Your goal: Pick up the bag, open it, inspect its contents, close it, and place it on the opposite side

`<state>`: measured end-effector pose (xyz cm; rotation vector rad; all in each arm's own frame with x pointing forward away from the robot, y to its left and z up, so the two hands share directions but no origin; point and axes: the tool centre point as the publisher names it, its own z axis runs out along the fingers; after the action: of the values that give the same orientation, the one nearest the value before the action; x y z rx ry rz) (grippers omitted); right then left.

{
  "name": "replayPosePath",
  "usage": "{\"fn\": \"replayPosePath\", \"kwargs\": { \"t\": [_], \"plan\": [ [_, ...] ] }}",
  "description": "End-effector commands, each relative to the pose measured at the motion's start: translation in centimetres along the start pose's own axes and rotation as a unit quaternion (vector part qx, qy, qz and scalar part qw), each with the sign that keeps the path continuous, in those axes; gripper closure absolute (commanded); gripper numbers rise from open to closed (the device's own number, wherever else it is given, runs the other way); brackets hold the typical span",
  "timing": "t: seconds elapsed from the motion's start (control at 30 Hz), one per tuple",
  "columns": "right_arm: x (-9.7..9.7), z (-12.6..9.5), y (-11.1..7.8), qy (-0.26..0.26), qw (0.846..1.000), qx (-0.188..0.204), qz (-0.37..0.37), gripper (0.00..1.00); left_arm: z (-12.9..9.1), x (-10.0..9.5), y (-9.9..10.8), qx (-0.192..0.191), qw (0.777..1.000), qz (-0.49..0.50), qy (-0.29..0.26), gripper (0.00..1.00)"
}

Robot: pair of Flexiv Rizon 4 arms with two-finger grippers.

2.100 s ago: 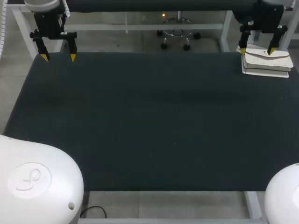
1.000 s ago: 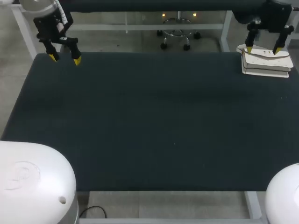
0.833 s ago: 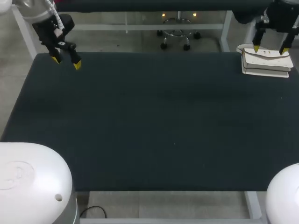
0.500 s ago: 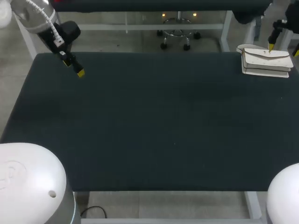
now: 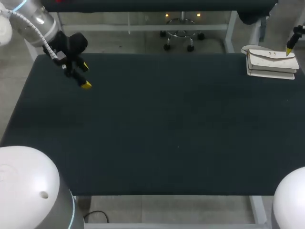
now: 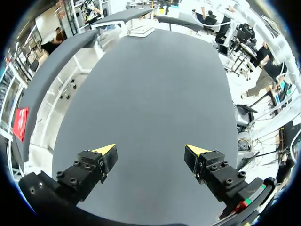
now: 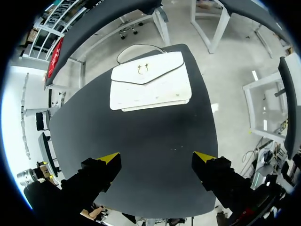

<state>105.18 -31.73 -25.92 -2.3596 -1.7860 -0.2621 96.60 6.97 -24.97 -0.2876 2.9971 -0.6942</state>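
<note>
Right pincer [image 7: 156,157] agape, bag [image 7: 150,82] ahead on table [image 7: 146,136]

White flap bag [image 5: 270,64] [image 7: 150,81] [image 6: 140,32], closed, lying flat at table's far right corner.

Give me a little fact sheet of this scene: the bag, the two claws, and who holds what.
Surface: dark table
Bag: white handbag, flap shut, lying flat at the far right corner
Left arm: left gripper open, empty, above the far left area
Right arm: right gripper open, empty, handbag ahead of it, not touching
Held: nothing
</note>
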Motion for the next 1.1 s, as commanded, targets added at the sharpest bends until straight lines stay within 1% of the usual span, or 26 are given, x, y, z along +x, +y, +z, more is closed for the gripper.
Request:
{"fn": "replayPosePath", "kwargs": {
  "t": [0.03, 0.23, 0.5, 0.63, 0.67, 0.7, 0.73, 0.77, 0.8, 0.93, 1.1],
  "plan": [
    [-1.2, 0.5, 1.1, 0.018, 1.000, 0.006, 0.006, 0.00, 1.3, -0.5, -0.4, 0.035, 0.998, 0.047, 0.017, 0.00],
    [-2.7, 1.0, 1.9, 0.023, 1.000, 0.005, 0.015, 0.00, 2.4, -0.7, -1.3, 0.047, 0.998, 0.039, 0.019, 0.00],
    [-4.4, 1.5, 3.0, 0.032, 0.999, -0.004, 0.022, 0.00, 2.4, -0.7, -1.3, 0.047, 0.998, 0.039, 0.019, 0.00],
    [-5.4, 2.3, 3.8, 0.035, 0.999, -0.003, 0.034, 0.00, 2.4, -0.7, -1.3, 0.047, 0.998, 0.039, 0.019, 0.00],
    [-5.6, 2.6, 4.0, 0.037, 0.999, 0.000, 0.038, 0.00, 2.8, -0.6, -1.3, 0.052, 0.997, 0.048, 0.034, 0.00],
    [-5.7, 2.7, 4.1, 0.038, 0.999, 0.001, 0.039, 0.00, 3.1, -0.5, -1.3, 0.056, 0.996, 0.062, 0.035, 0.00],
    [-5.9, 2.9, 4.3, 0.043, 0.998, 0.001, 0.040, 0.00, 3.6, -0.3, -1.4, 0.073, 0.993, 0.077, 0.041, 0.00],
    [-6.0, 3.1, 4.5, 0.044, 0.998, 0.002, 0.041, 0.00, 3.9, -0.2, -1.4, 0.082, 0.991, 0.090, 0.056, 0.00],
    [-6.0, 3.2, 4.6, 0.044, 0.998, 0.003, 0.041, 0.00, 4.3, -0.1, -1.5, 0.087, 0.990, 0.100, 0.058, 0.00],
    [-6.3, 3.7, 5.3, 0.048, 0.998, 0.010, 0.042, 0.00, 5.6, 0.3, -2.1, 0.100, 0.982, 0.137, 0.082, 0.00],
    [-6.5, 4.1, 6.2, 0.056, 0.997, 0.015, 0.044, 0.00, 6.1, 0.5, -2.6, 0.106, 0.978, 0.160, 0.086, 0.00]
  ]
}}
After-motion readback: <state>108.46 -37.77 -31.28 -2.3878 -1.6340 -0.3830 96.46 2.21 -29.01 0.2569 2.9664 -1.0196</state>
